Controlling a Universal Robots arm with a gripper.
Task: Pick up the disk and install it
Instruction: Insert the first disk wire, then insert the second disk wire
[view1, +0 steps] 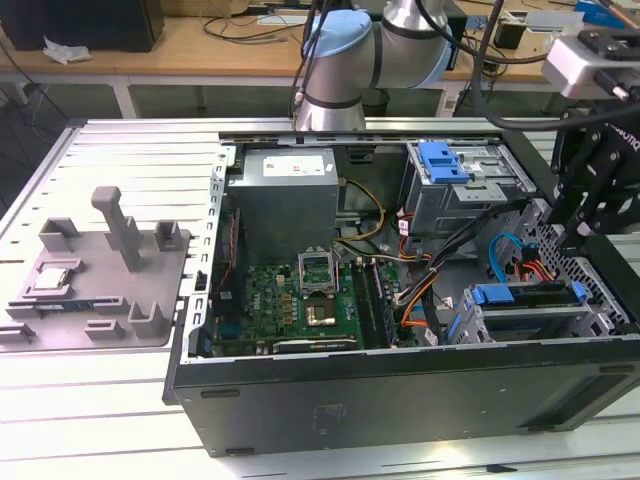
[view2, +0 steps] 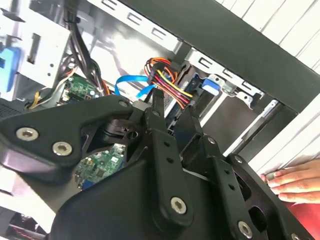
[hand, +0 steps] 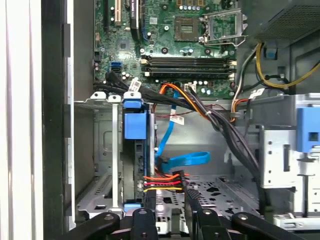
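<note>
**Desk:** Where's the disk?

**Me:** I see the disk (hand: 139, 165) on edge in the drive bay (hand: 102, 150), against the side wall of the computer case (view1: 400, 400). Its blue bracket tab is at the end nearer the motherboard (hand: 185, 50). In the exterior view it sits low in the cage at the exterior view's right (view1: 508, 294). It looks seated to me, not loose.

**Desk:** Long axis?

**Me:** In the first wrist view it runs straight away from the pincer (hand: 167, 202) toward the motherboard. The near end, with the red-yellow power plug (hand: 162, 182) and the blue data cable (hand: 182, 161), lies just ahead of the tips.

**Desk:** Pincer state?

**Me:** Apart by a narrow gap, nothing carried. In the second wrist view the pincer (view2: 174, 111) is on either side of the cable bundle at the disk's end. I can't tell whether it touches the plug.

**Desk:** Anything else?

**Me:** A person's hand (view2: 292, 180) rests on the table outside the case wall.
</note>
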